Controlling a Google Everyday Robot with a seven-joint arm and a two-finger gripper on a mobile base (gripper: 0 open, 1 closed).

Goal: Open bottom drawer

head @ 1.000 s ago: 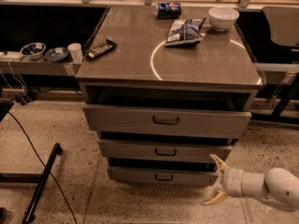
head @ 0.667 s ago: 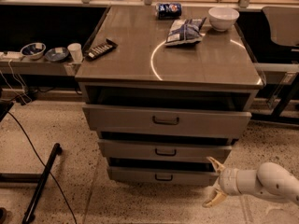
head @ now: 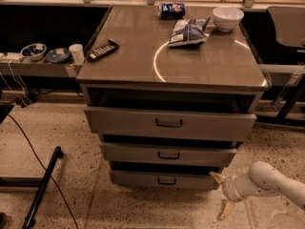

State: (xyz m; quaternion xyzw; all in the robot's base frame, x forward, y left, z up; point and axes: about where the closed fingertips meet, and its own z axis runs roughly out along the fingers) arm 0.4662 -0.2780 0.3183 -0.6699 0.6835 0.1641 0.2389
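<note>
Hovering with fingers (head: 225,211) spread apart and empty, the tool (head: 221,193) has the bottom drawer (head: 138,178) just to its left. Rigid metal, likely sliding easily; the small loop handle (head: 167,181), further left, looks the surest hold.

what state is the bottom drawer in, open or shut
Partly open: the bottom drawer juts out under a dark gap. The pincer is open by its right end.

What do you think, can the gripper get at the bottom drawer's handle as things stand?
Probably yes. The gripper sits low beside the right end of the bottom drawer, fingers open, and nothing stands between it and the handle at the front's centre.
</note>
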